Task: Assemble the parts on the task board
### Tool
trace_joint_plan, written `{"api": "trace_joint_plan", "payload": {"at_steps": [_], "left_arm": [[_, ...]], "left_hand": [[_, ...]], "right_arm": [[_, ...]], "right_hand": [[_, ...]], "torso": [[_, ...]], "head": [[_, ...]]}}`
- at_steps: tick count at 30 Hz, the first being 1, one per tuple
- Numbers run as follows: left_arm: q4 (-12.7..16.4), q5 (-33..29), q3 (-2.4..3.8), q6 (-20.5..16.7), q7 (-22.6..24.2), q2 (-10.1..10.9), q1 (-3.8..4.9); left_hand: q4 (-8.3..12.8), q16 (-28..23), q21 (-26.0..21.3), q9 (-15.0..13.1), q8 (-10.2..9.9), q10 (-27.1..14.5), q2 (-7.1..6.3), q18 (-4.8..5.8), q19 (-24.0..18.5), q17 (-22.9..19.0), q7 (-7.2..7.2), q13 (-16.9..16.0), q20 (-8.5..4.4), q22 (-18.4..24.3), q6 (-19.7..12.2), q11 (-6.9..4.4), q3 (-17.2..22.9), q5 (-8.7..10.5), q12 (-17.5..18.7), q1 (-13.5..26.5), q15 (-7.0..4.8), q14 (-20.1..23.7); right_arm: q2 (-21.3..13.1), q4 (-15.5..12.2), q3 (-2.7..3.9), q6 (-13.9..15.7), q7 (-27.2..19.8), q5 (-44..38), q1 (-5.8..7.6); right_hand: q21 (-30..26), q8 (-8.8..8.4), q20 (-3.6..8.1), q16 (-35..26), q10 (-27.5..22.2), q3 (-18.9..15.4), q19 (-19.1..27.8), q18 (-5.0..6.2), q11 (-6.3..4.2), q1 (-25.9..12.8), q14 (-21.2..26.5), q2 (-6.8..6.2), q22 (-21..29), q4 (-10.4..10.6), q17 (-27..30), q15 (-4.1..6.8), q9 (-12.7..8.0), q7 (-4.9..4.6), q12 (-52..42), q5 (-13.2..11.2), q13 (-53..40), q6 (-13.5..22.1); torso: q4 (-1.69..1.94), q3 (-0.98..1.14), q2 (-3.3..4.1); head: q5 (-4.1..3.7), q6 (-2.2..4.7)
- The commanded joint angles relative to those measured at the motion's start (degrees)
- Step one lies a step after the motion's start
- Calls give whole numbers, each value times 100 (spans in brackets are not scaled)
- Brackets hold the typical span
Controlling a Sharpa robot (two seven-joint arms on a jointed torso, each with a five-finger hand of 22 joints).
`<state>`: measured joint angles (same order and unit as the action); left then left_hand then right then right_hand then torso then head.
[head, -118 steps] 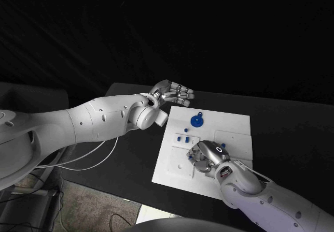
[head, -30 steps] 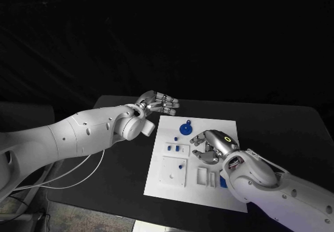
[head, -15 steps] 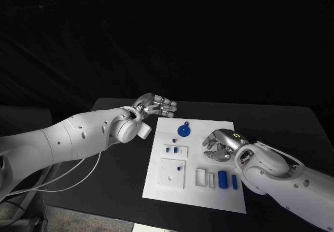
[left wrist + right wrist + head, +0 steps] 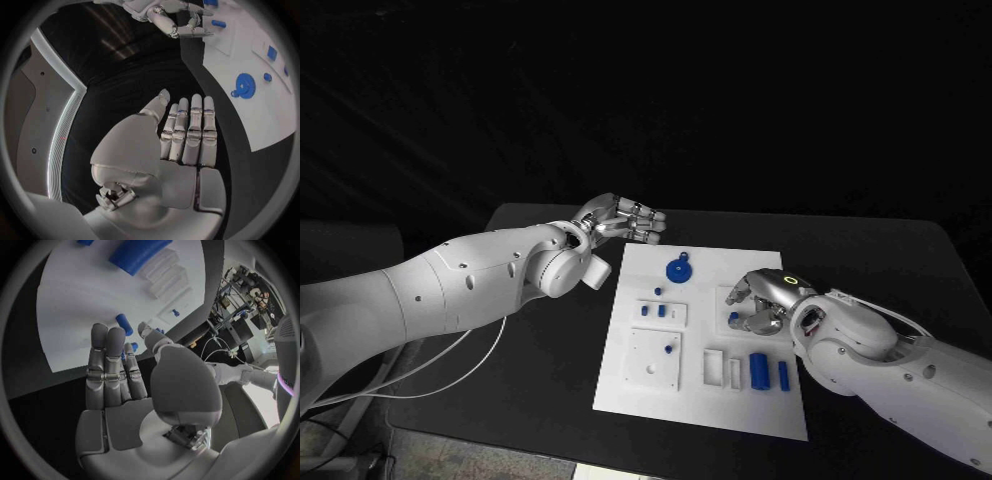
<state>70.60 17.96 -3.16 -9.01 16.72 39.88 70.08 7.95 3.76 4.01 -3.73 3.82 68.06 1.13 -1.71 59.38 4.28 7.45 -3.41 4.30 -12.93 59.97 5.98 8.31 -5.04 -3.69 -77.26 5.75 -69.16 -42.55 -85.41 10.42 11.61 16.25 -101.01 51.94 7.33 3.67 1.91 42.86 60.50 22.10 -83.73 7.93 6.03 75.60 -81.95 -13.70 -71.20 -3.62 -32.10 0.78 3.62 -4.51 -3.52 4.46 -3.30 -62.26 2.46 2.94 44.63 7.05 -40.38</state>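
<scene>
Two white robot arms reach over a black table (image 4: 877, 250) where the white task board (image 4: 704, 400) lies. The left hand (image 4: 620, 218) hovers off the board's far left corner, fingers straight and side by side, holding nothing. The right hand (image 4: 759, 302) hangs over the board's right edge, fingers curved toward the thumb, palm empty. A round blue part (image 4: 679, 270) sits near the board's far end; small blue parts (image 4: 656, 311) stand mid-board, and two blue cylinders (image 4: 762, 370) lie just beside the right wrist.
</scene>
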Motion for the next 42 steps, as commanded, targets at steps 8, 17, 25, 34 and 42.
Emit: {"api": "trace_joint_plan", "payload": {"at_steps": [8,17,25,34,42], "left_arm": [[25,22,2,56,112,1,6],[26,17,1,63,97,7,6],[25,13,1,69,84,10,6],[23,12,1,72,68,12,6],[22,6,1,74,61,11,6]], "left_hand": [[-51,-27,17,1,9,-130,-27,-75,21,5,17,3,76,167,-11,50,-15,-18,34,11,25,79],[-71,-24,27,1,10,-119,-16,-74,56,15,21,3,67,266,-1,45,-28,-19,34,6,13,47],[-78,-24,29,1,10,-117,-12,-72,62,18,30,3,64,280,0,45,-29,-17,33,9,11,37],[-90,-25,30,1,9,-120,-11,-69,68,20,32,3,63,302,-3,47,-35,-14,33,15,11,36],[-105,-24,29,0,10,-123,-8,-67,71,21,31,3,63,327,-4,48,-40,-14,34,20,12,38]], "right_arm": [[100,126,-39,-151,52,-313,2],[163,172,-108,-153,21,-360,1],[176,193,-144,-247,33,-405,1],[207,240,-180,-231,57,-451,1],[237,286,-207,-115,101,-501,1]], "right_hand": [[47,-8,57,71,379,773,-67,19,-104,28,4,55,-113,-173,-1,70,1,-95,5,-135,-1,-174],[196,-7,175,129,1229,1418,-46,-102,-316,-104,-54,143,-398,-327,-67,173,7,-98,12,-157,-9,-472],[237,-8,222,107,1339,1402,-13,-155,-348,-143,-47,246,-480,-434,-100,209,8,-91,10,-156,-11,-586],[305,-8,228,98,1432,1397,-8,-156,-375,-143,-69,369,-489,-496,-130,210,10,-83,9,-156,-13,-696],[442,-1,240,87,1534,1524,1,-151,-404,-148,-93,532,-511,-597,-150,223,17,-67,5,-159,-16,-822]], "torso": [[5,-7,2],[3,-10,-3],[2,-10,-4],[2,-10,-5],[1,-12,-5]], "head": [[-20,-13],[-17,-38],[-30,-61],[-37,-71],[-66,-81]]}}
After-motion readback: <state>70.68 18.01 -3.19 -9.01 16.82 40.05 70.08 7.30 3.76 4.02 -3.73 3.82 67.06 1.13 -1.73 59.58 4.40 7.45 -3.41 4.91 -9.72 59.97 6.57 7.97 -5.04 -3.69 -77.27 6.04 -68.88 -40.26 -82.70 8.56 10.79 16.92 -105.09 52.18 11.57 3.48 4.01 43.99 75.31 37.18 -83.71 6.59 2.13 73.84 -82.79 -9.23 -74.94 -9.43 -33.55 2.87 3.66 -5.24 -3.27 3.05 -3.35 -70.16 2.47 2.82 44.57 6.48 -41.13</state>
